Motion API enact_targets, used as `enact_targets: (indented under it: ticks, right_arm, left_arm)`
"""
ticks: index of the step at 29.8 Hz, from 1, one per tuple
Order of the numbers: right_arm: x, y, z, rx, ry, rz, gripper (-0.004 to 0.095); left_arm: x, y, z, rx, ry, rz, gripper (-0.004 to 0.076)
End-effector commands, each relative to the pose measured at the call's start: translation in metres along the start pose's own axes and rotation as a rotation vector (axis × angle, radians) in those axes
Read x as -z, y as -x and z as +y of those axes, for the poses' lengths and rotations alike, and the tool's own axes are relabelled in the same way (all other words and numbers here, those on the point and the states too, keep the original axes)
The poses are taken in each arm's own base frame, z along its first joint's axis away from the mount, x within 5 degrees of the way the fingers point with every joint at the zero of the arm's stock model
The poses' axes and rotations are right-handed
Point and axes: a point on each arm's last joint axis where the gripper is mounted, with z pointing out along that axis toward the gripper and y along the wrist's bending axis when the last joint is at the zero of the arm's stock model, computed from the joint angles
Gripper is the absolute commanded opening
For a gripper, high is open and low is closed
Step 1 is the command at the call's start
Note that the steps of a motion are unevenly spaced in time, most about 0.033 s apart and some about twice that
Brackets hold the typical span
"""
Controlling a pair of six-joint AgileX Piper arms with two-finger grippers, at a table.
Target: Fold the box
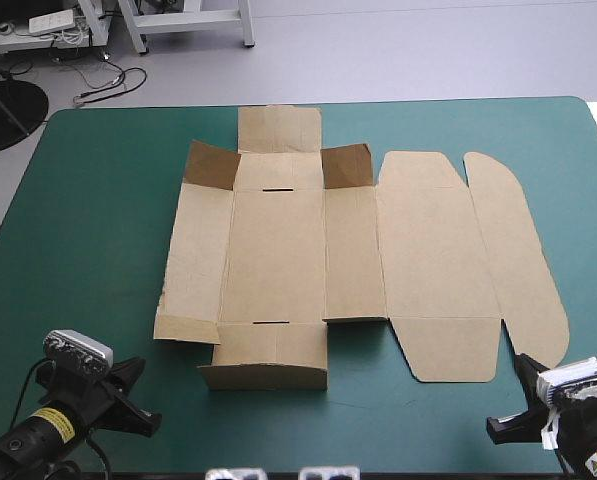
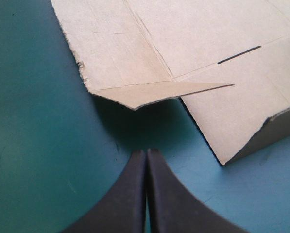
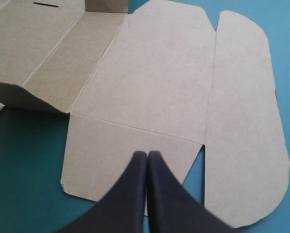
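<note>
The brown cut-board box [image 1: 308,260] lies mostly flat, centred on the teal-green table cover [image 1: 98,220], long axis 9 to 3 o'clock. Black-fingered left gripper [image 2: 146,151]: closed, empty; box at 1 o'clock. Right gripper [image 3: 147,153]: closed, empty; box at 11 o'clock, apparently nearer.

- The bench [image 1: 88,230] carries a teal-green cover.
- The brown box [image 1: 278,250] lies on it at the middle, opened out almost flat.
- Its rounded lid part points to 3 o'clock; a low raised wall is at 6 o'clock.
</note>
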Motion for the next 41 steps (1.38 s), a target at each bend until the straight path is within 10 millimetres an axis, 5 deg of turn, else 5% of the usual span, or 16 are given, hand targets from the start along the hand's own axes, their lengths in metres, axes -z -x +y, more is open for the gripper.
enact_targets:
  ticks: [1,29,37,41]
  right_arm:
    - [0.003,0.013,-0.001,0.004,-0.007,-0.082,-0.0015]
    - [0.006,0.017,-0.001,0.008,-0.008,-0.102,-0.0015]
    - [0.007,0.018,-0.001,0.009,-0.009,-0.11,-0.0015]
    - [0.007,0.018,-0.001,0.009,-0.009,-0.11,-0.0015]
  left_arm:
    - [0.003,0.011,-0.001,0.003,-0.013,-0.078,-0.001]
    - [0.018,0.028,0.0,-0.001,-0.003,-0.137,-0.001]
    - [0.043,0.084,0.003,0.027,0.021,0.008,-0.001]
    - [0.035,0.123,0.007,-0.003,0.083,0.054,-0.0007]
